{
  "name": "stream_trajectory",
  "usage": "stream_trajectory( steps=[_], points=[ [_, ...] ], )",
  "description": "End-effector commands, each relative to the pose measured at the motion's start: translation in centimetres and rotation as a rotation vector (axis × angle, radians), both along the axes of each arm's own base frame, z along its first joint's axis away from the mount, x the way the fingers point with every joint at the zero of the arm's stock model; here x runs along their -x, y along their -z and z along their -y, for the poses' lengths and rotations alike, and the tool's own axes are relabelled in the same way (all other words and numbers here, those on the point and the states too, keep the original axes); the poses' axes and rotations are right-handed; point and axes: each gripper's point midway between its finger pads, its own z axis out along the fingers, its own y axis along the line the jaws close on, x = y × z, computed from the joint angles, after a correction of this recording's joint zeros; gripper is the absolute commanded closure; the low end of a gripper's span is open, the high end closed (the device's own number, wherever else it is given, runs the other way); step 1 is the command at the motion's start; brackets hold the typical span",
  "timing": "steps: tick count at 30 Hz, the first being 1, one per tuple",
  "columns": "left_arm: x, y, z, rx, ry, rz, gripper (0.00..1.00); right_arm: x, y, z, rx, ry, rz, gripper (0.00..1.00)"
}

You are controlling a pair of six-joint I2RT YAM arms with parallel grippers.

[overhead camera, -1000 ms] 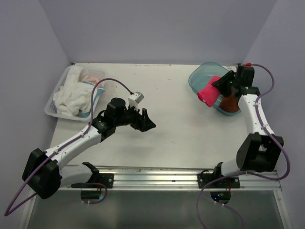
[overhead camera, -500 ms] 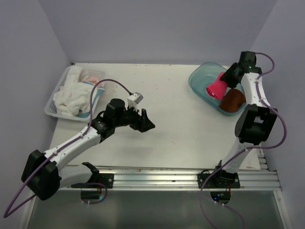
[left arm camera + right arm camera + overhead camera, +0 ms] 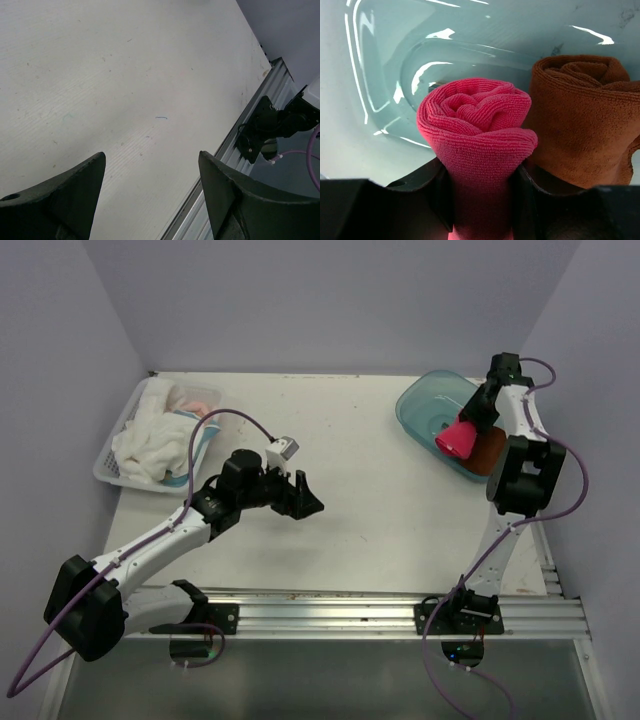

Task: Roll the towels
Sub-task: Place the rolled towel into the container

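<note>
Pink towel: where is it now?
Top view, far right: the pink towel sits rolled in the right gripper, over the teal bowl, beside the brown towel.

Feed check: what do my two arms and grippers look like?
The left arm and right arm are white links with black joints, each carrying a purple cable. The left gripper and right gripper are black, two-fingered. A small white camera box sits at the left wrist.
</note>
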Motion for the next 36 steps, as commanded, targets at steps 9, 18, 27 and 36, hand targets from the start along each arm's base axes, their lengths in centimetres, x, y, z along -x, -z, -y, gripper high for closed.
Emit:
stream_trajectory(
  steps=[9, 18, 27, 36],
  points=[
    [-0.4, -0.9, -0.3, 0.027, -0.040, 0.019, 0.22, -0.3, 1.3, 0.9, 0.046, -0.023, -0.007, 0.80],
    [-0.5, -1.0, -0.6, 0.021, -0.056, 0.022, 0.21, -0.6, 2.7, 1.1, 0.089, -0.027, -0.050, 0.79],
    [-0.6, -0.9, -0.8, 0.013, -0.067, 0.026, 0.21, -0.1, 3.0, 0.9, 0.088, 0.001, -0.049, 0.60],
    [-0.5, -0.9, -0.8, 0.010, -0.060, 0.034, 0.21, 1.2, 2.7, 0.4, 0.074, 0.019, -0.045, 0.48]
  ],
)
